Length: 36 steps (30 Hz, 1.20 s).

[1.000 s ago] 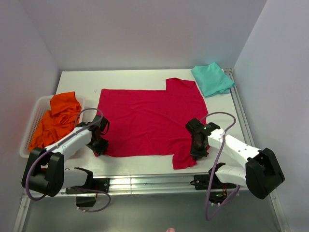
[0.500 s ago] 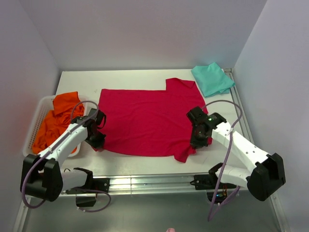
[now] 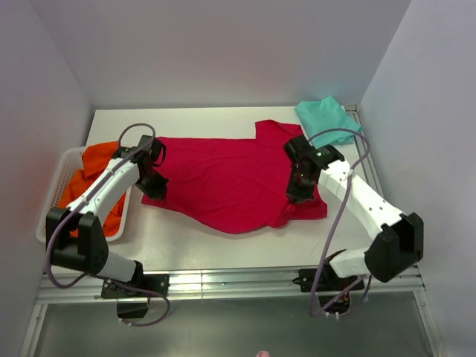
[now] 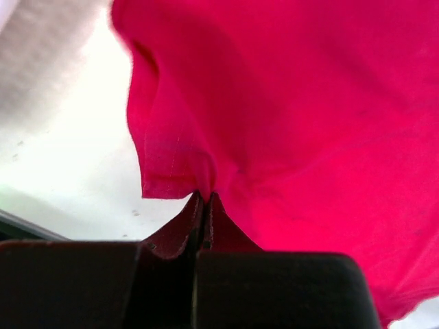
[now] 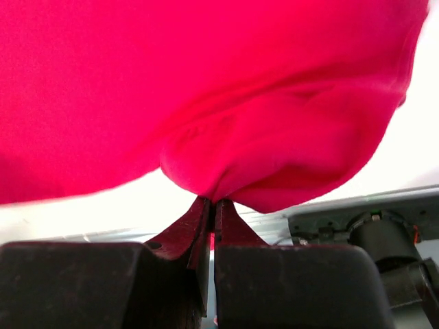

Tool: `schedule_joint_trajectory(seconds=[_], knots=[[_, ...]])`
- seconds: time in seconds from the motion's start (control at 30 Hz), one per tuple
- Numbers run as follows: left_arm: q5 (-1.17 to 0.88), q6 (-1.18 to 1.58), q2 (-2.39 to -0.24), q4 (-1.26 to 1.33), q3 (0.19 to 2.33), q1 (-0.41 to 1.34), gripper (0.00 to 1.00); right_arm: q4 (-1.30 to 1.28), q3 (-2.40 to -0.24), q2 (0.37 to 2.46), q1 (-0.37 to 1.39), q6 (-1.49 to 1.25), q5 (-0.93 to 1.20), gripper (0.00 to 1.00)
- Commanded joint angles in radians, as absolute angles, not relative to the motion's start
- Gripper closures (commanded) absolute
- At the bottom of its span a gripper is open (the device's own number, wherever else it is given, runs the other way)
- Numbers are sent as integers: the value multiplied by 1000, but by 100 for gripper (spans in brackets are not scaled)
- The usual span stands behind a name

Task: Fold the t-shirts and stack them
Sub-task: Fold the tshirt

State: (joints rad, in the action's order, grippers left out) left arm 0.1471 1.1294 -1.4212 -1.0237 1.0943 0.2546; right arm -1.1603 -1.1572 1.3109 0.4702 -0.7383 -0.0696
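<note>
Crimson t-shirt [image 3: 230, 178] edge pinched by left end effector [image 4: 206, 196] and right end effector [image 5: 212, 201].

A white slatted plastic basket [image 3: 46, 220] sits just left of the left gripper [image 3: 153, 193], at the edge of a white table [image 3: 193, 123]. A ribbed metal rail [image 3: 245, 279] runs along the table's front, nearer than the right gripper [image 3: 296, 196]; pale lilac walls [image 3: 223, 52] rise beyond.

The crimson-red soft cloth t-shirt [image 4: 309, 123] is cut off by the top and right edges in the left wrist view. The left arm [image 3: 104, 195] hides part of the bright orange garments [image 3: 93, 158] and white slatted plastic basket [image 3: 50, 212].
</note>
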Motion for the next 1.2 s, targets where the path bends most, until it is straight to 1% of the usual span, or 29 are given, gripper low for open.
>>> schedule_joint_trajectory(seconds=[0.0,0.07,0.17,0.2,0.23,0.27,0.3,0.33,0.37,0.4,0.47,0.5,0.63,0.73,0.83,0.87,0.9,0.97,1.0,1.07,1.17], knots=[[103,1063,-1488,-994,1192,224,100,-1123,-1265,1382,414,-692,-106,100],[92,1040,-1531,-974,1233,200,100,-1103,-1304,1465,365,-669,-110,100],[55,1009,-1677,-917,1297,99,100,-1049,-1414,1629,289,-646,-114,100],[42,999,-1718,-905,1322,78,79,-1023,-1499,1738,272,-634,-60,100],[17,983,-1758,-873,1351,65,62,-1017,-1555,1799,255,-611,-42,97],[23,971,-1800,-885,1430,55,30,-1029,-1619,1863,235,-601,-16,75],[31,971,-1872,-906,1472,49,1,-1089,-1773,1990,229,-592,-6,50],[29,966,-1899,-917,1508,48,1,-1127,-1854,2044,226,-597,-33,4],[32,974,-1926,-929,1569,46,1,-1164,-1997,2093,224,-601,-52,0],[37,982,-1927,-933,1589,45,1,-1213,-2056,2149,224,-603,-63,0],[44,1005,-1896,-922,1618,38,0,-1242,-2173,2177,221,-614,-84,0],[48,1006,-1882,-919,1624,35,1,-1265,-2193,2178,218,-615,-86,0],[84,986,-1858,-965,1690,31,1,-1261,-2154,2111,203,-607,-121,0],[97,976,-1836,-999,1709,31,1,-1233,-2033,2011,189,-595,-126,0],[81,968,-1777,-970,1634,31,1,-1172,-1858,1884,189,-588,-104,1],[80,968,-1744,-962,1579,31,1,-1154,-1768,1853,189,-588,-91,1],[78,968,-1727,-953,1548,31,1,-1122,-1723,1803,189,-588,-57,2],[77,966,-1685,-916,1456,31,4,-1089,-1604,1763,195,-600,-32,3],[75,968,-1672,-902,1428,29,5,-1048,-1570,1737,201,-600,-5,6],[64,965,-1652,-879,1372,31,7,-1002,-1495,1724,218,-607,20,7],[57,959,-1644,-873,1344,31,8,-957,-1457,1730,247,-603,66,10]])
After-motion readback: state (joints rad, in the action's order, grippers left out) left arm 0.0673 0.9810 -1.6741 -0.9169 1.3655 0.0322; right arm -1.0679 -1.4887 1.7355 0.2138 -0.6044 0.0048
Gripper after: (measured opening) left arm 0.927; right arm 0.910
